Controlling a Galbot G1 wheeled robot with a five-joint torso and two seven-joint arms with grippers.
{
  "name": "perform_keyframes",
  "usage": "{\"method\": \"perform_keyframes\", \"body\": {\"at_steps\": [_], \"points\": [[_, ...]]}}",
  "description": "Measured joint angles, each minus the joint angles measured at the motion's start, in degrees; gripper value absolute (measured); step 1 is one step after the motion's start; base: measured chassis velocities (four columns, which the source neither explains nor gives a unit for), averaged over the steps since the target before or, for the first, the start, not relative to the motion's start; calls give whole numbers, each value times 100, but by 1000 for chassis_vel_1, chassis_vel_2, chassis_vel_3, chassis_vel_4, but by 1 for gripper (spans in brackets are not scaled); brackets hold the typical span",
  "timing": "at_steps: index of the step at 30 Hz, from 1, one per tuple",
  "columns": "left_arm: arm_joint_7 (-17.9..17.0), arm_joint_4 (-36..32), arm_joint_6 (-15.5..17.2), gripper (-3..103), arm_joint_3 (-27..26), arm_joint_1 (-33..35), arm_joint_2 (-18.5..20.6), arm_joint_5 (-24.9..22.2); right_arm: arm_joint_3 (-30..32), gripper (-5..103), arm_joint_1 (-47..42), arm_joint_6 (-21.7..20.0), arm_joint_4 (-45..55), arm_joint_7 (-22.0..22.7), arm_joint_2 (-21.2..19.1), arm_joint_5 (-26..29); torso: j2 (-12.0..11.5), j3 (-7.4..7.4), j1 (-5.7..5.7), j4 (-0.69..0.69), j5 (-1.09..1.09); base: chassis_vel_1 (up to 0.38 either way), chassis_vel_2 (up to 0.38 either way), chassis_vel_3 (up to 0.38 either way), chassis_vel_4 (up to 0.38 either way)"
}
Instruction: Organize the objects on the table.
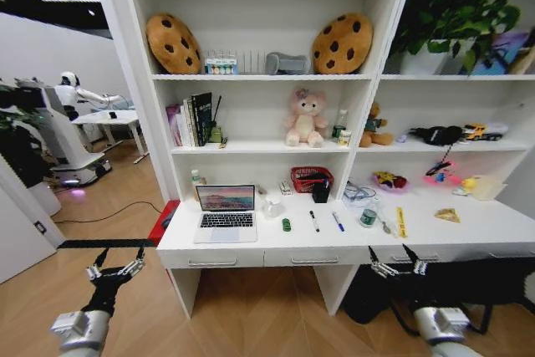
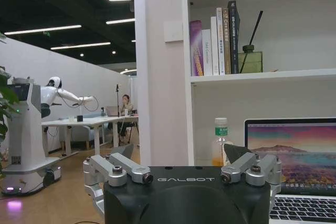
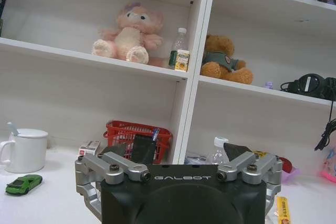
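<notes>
White shelving frames the worktop [image 1: 468, 227], where laptop [image 1: 226, 213], green toy car [image 1: 287, 224] and pens [image 1: 314, 221] lie untouched. Left claw [image 1: 114, 272] and right claw [image 1: 399, 268] hover below, both spread. Approach comes next, probably.

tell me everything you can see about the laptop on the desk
The laptop is slim and silver with a dark keyboard and a pale trackpad. It stands open, lid upright, its lit screen showing a sunset-coloured mountain wallpaper. It lies flat on the left part of the white desk, square to the front edge, left of the white mug and the green toy car. Only the desk touches it. The left wrist view shows its screen and keys up close.
</notes>
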Motion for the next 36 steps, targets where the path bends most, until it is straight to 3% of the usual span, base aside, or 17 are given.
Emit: {"method": "perform_keyframes", "body": {"at_steps": [12,18,36], "points": [[-32,-10,8,95,10,4,-19,0,-5,100,11,0,32,-3,-31,15,0,0,0,0,1,-116,110,105,-100],[-62,-19,41,100,9,1,-27,-44,-26,100,8,-4,45,-7,-14,3,0,0,0,0,0,-123,122,128,-128],[-58,48,34,100,16,-24,-60,-48,-131,100,113,-11,-81,-9,42,-36,0,0,1,0,0,-124,128,122,-128]]}}
